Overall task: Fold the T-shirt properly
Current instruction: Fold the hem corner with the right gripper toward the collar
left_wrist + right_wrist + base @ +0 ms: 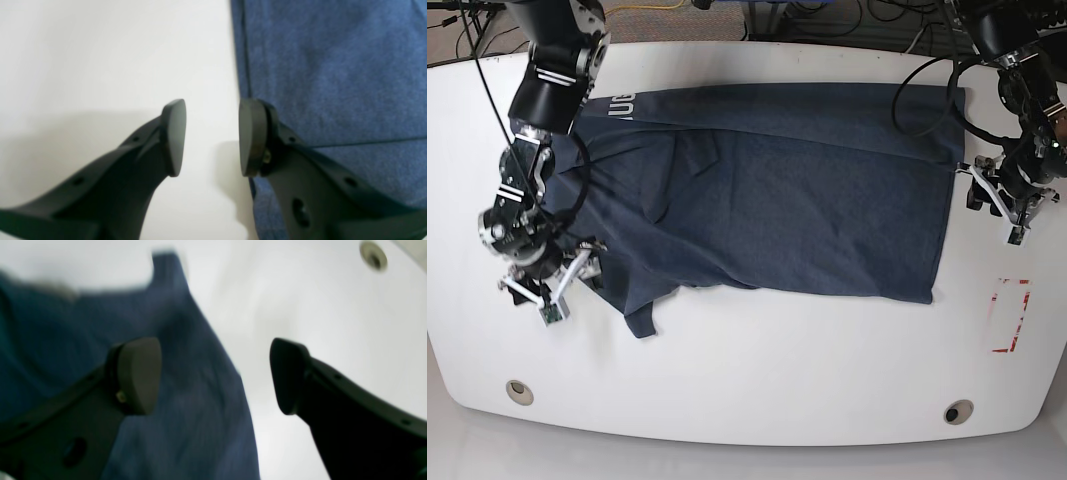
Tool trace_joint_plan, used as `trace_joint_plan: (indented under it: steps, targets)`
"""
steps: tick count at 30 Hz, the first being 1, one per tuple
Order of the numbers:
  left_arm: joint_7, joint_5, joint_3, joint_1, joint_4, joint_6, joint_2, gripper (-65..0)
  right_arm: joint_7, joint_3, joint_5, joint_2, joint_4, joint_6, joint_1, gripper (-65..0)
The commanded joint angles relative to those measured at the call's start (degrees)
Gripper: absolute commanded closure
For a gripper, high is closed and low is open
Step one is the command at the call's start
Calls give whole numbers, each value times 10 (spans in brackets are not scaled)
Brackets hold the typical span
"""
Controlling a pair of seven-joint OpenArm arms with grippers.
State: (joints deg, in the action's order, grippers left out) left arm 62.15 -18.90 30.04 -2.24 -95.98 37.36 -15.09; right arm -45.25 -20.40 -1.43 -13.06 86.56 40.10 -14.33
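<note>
step: mid-fold | T-shirt (777, 190) half flattened | right gripper (215, 376) open, empty | left gripper (211, 136) parted, empty | next: regrasp hem

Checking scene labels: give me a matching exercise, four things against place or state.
Column 1:
1. T-shirt
2. left gripper
3. right gripper
4. red outline mark

Column 2:
A. open, fingers either side of the shirt's edge at the table's left in the base view
B. spread across the table's middle
C. on the bare table near the right edge
D. open, empty, at the shirt's hem

Pairs: 1-B, 2-D, 3-A, 4-C
</note>
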Motion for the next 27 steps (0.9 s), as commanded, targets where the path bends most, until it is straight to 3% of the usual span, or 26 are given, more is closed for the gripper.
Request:
trace_joint_plan:
  steps: [1, 11, 27]
  targets:
    - [-7, -5, 3, 6, -10, 0, -10, -235, -12, -1, 24, 14, 78, -1, 29, -488]
    - [-7, -6, 2, 7, -9, 0, -10, -235, -53, 3, 73, 59, 226, -1, 166, -488]
    - [-7, -5, 2, 5, -9, 0, -10, -235, -48, 37, 76, 89, 152, -1, 185, -488]
